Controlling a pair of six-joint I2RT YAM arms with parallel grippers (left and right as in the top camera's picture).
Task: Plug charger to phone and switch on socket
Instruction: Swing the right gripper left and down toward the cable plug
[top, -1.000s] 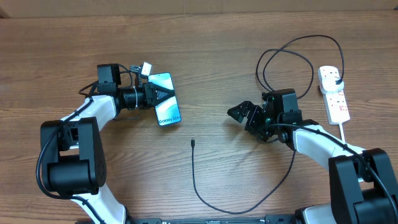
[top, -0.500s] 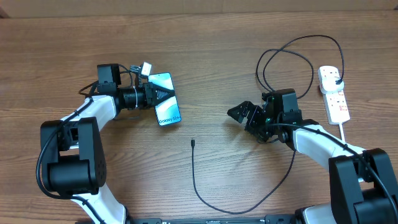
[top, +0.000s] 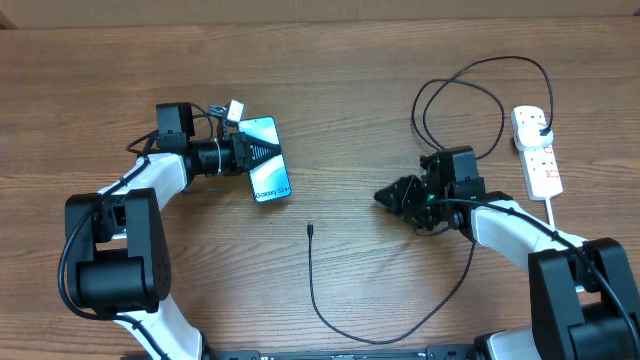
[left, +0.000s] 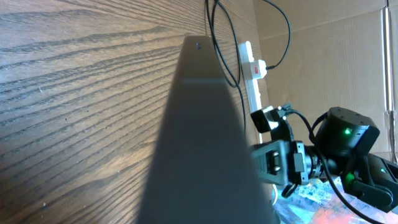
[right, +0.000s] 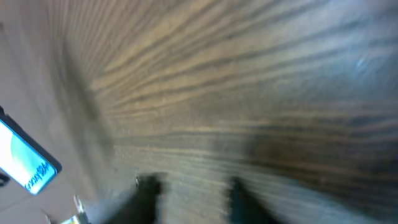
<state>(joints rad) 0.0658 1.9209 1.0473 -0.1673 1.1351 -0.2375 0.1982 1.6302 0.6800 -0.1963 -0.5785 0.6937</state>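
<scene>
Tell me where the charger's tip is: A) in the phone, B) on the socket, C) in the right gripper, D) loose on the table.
D: the charger tip lies bare on the wood, well apart from the phone.

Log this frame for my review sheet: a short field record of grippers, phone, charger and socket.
phone: screen lit, facing up
left gripper: shut on phone edge
right gripper: jaws slightly apart, holding nothing
charger: connector tip loose on table, not in phone
socket: white plug seated in its far outlet
</scene>
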